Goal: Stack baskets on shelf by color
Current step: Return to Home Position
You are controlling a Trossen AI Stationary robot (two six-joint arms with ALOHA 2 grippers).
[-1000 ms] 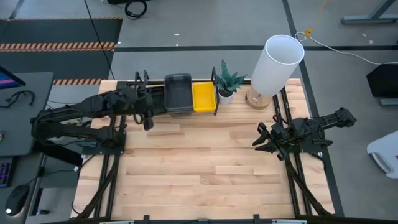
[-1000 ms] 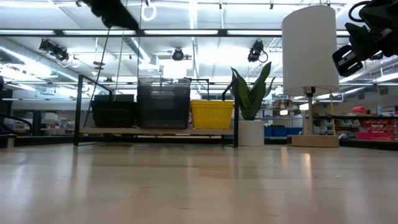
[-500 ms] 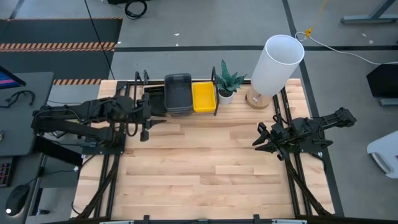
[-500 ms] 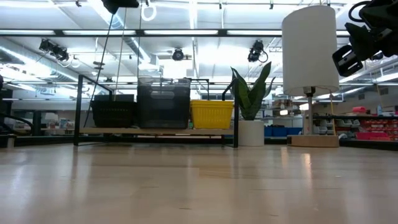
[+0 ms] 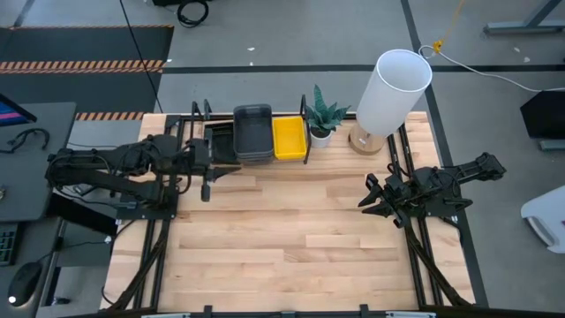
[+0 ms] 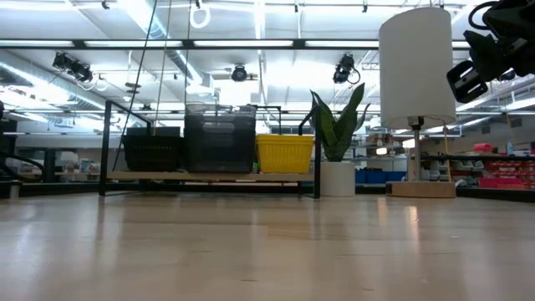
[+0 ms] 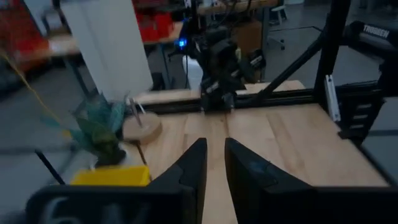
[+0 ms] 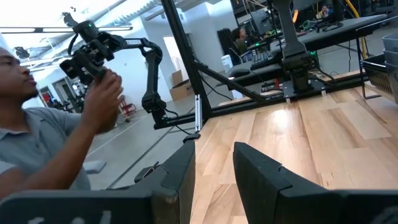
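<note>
The baskets [image 5: 254, 134] sit side by side on the shelf [image 6: 209, 176] along the table's [image 5: 291, 238] far edge.

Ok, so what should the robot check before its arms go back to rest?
1. Left hand open, holding nothing: ok.
2. Right hand open, holding nothing: ok.
3. Black baskets, grey baskets and yellow basket on the shelf, sorted by colour: ok.
4. No arm beside the baskets in the low view: ok.
5. Plant and lamp upright: ok.
6. Person out of the arms' reach: cannot tell.
</note>
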